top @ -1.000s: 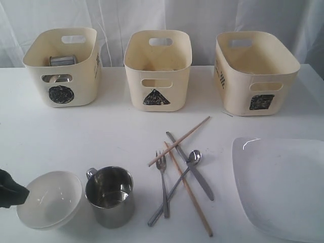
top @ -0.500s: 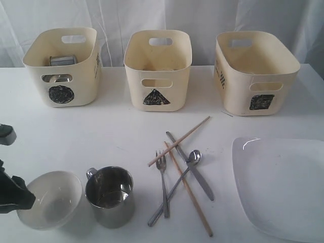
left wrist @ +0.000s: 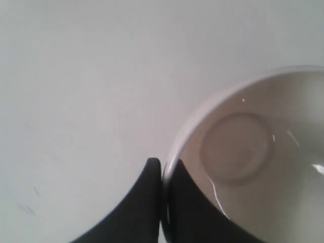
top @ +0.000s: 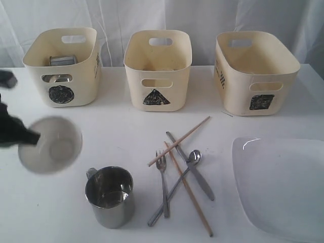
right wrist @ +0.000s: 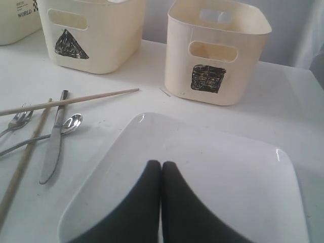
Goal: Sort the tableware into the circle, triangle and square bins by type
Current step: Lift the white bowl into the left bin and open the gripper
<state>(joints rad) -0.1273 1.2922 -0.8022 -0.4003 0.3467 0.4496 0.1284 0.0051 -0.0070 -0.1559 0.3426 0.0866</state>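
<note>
Exterior view: circle bin (top: 83,76) holds steelware (top: 63,61); left gripper (left wrist: 162,164) pinches the white bowl (top: 50,146) aloft. Mug (top: 109,196), cutlery (top: 164,187), chopsticks (top: 178,141) and plate (top: 283,187) await sorting; right gripper (right wrist: 161,167) closed, empty.

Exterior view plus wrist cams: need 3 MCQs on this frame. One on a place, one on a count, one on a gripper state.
1. Which bin holds a steel mug?
A. circle
B. triangle
C. square

2. How many wooden chopsticks lie on the table?
A. one
B. two
C. three

3. The left gripper is:
A. open, holding nothing
B. shut on the rim of the white bowl
C. shut on a fork

Key:
1. A: the mug shows over the rim and through the handle cut-out of the circle bin.
2. B: two wooden sticks cross among the cutlery.
3. B: in the left wrist view the two fingers pinch the bowl's rim between them.
</note>
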